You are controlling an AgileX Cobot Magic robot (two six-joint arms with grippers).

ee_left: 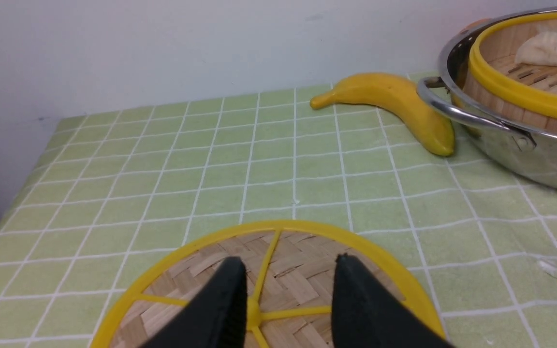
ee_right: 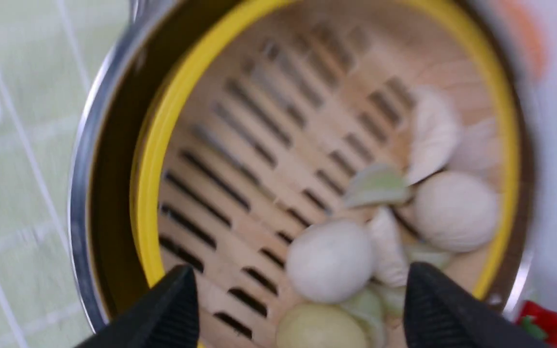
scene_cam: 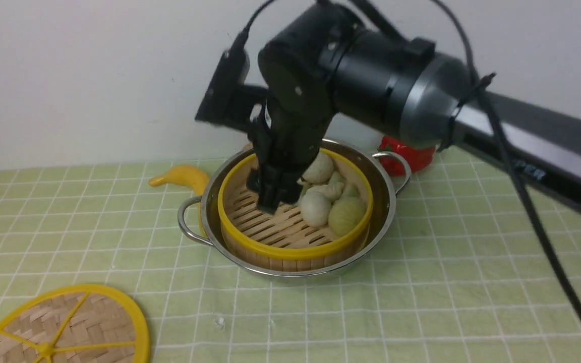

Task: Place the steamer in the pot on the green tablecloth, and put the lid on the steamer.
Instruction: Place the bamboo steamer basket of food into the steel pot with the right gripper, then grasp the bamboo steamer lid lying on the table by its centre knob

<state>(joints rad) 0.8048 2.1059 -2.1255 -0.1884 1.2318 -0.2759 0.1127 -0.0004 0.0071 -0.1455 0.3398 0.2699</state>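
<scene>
Bamboo and yellow: saw the steamer (scene_cam: 295,262) near the centre of the front frame, inside the stainless-steel pot (scene_cam: 390,222), with both of the pot's 2 loop handles outside the yellow rim. Could not tell whether seated flat all round. Judged the placing nearly finished, with clearing the right gripper (ee_right: 301,273) as the step in hand. Called for a slow, straight lift, both fingers kept wide, away from the yellow rim and the buns (ee_right: 329,261), before any sideways travel. Risked hooking the rim or rolling a bun with an early swing.

Saw the right gripper's 2 fingers spread wide with nothing between them, over the steamer in the upper middle of the front frame; could not tell by how much clear of the bamboo.

Found the woven-bamboo lid (scene_cam: 94,327) flat on the pale green tablecloth (scene_cam: 472,252), at the lower left of the front frame, well apart from the pot. Saw the left gripper (ee_left: 290,261) holding nothing, its 2 fingers moderately apart, with the lid ahead of them and its yellow hub close to 1 fingertip in the left wrist view. Judged best to clear the right arm first, then grip the lid squarely and carry it level to the steamer.
</scene>
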